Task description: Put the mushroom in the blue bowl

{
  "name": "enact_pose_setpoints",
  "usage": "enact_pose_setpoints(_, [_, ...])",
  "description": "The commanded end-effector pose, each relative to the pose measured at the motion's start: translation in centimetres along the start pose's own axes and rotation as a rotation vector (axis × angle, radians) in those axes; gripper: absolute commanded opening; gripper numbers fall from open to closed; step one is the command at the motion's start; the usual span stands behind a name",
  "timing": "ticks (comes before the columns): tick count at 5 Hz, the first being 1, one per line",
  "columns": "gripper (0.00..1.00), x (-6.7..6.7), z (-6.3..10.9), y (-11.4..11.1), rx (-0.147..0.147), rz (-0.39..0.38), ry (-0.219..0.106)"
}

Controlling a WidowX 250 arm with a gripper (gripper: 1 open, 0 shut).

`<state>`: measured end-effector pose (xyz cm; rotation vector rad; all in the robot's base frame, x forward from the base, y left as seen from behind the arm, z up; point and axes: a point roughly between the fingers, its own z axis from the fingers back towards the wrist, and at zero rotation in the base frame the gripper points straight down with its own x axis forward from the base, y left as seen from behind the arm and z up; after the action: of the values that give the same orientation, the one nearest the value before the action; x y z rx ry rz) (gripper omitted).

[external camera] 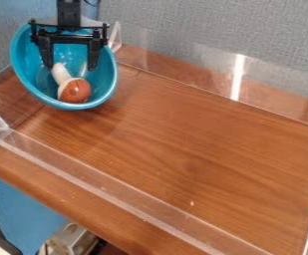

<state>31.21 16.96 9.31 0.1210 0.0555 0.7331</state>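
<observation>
The arm (71,10) above the jaws is cut off by the top edge.

This looks like a robot lab bench rather than a home. A wood-grain table (183,129) is fenced by low clear acrylic walls (130,199) along its near and far edges, like a test pen. Behind it at the far side hangs a plain grey fabric backdrop (236,30). At far left a black gripper (71,40) hangs over a toy-like bowl (37,80). Below the near edge, blurred clutter shows on the floor.
</observation>
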Motion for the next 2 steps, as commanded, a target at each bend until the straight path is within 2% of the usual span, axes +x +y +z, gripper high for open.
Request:
enact_pose_setpoints(1, [1.00, 0.16, 1.52, -0.33, -0.011, 0.080, -0.049])
enact_pose_setpoints(2, [1.00, -0.07, 1.32, -0.86, -0.009, 0.155, -0.044])
